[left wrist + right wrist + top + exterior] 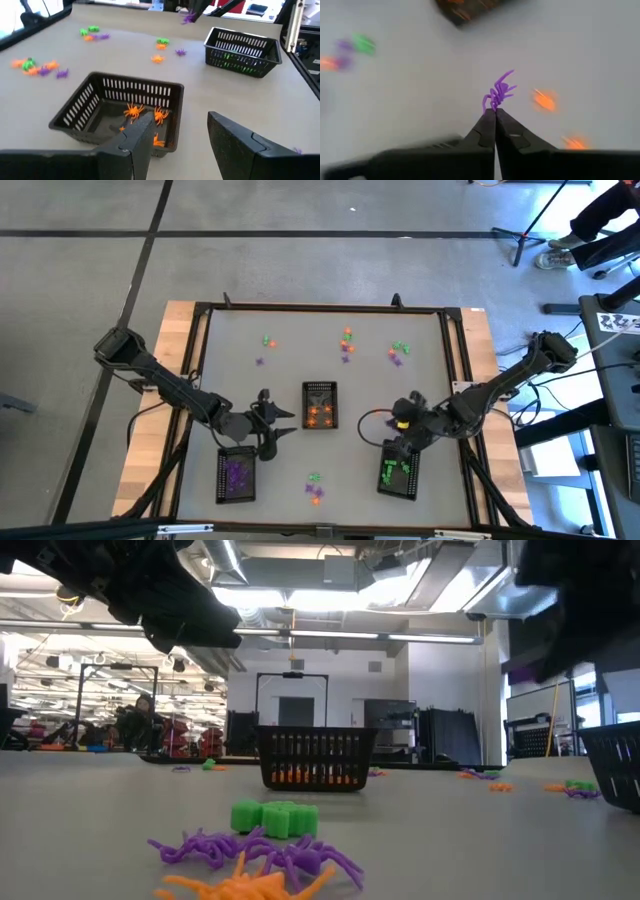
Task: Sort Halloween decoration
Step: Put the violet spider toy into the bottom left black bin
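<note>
My right gripper (495,111) is shut on a purple spider trinket (498,92) above the table, between the middle black tray (320,405) of orange trinkets and the near-right tray (398,472) of green ones. In the left wrist view the spider (189,17) hangs high over the table. My left gripper (180,135) stands open with nothing between its fingers, just left of the middle tray (117,112). A third tray (237,475) at the near left holds purple trinkets. My right gripper pinches the purple spider by its lower legs (491,106) between the free ends of its two fingers. The fingers slant down toward the table. The spider's body sticks out past the fingertips, lifted clear of the table.
Loose orange, green and purple trinkets lie in small clusters at the far side (268,340) (347,340) (398,352) and near the front edge (315,485). In the low view that front cluster (275,818) fills the foreground. The table has a raised dark frame (320,307).
</note>
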Motion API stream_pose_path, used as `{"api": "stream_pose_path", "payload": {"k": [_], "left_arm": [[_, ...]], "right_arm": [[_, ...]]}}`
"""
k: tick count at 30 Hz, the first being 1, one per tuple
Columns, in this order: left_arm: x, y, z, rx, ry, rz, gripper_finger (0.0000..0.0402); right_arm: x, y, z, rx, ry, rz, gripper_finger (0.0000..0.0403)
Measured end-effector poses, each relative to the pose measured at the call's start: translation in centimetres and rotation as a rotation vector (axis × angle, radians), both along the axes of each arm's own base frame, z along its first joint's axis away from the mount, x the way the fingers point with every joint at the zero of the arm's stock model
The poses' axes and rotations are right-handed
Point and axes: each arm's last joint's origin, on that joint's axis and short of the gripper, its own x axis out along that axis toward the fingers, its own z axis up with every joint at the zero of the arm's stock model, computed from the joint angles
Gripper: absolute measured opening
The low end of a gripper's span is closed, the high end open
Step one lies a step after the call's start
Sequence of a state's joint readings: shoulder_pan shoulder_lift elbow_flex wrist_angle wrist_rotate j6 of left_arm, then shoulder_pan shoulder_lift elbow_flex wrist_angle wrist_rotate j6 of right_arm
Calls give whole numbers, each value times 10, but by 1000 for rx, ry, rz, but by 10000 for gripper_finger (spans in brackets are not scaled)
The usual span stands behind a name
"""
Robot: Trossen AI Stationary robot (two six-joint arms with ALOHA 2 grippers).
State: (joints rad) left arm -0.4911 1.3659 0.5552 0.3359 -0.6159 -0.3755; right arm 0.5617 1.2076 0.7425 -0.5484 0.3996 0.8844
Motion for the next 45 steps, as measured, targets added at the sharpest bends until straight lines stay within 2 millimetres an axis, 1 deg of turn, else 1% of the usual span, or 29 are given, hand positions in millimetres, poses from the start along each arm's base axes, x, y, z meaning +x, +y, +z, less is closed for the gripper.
{"api": "stream_pose_path", "payload": {"k": [5, 10, 14, 19, 21, 27, 30, 32, 37, 45], "left_arm": [[2, -4, 7, 41, -69, -43, 174], [3, -13, 17, 81, -150, -141, 174], [2, -19, 25, 91, -229, -185, 174], [1, -25, 33, 76, -304, -258, 174], [2, -26, 33, 60, -331, -277, 174], [14, -33, 27, 49, -442, -346, 174], [20, -30, 21, 54, -473, -329, 174], [24, -27, 16, 52, -462, -312, 174], [42, -22, 5, 36, -426, -287, 174], [72, -28, 2, 27, -425, -351, 174]], "right_arm": [[21, 14, 14, 36, -231, 146, 0], [37, 26, 25, 64, -427, 264, 0], [50, 36, 27, 73, -550, 364, 0], [68, 42, 21, 77, -661, 458, 0], [76, 41, 17, 77, -691, 465, 0], [96, 30, 5, 106, -732, 500, 0], [103, 25, 0, 125, -747, 520, 0], [107, 23, -3, 135, -758, 529, 0], [111, 19, -6, 137, -767, 528, 0], [111, 19, -6, 130, -776, 542, 0]]}}
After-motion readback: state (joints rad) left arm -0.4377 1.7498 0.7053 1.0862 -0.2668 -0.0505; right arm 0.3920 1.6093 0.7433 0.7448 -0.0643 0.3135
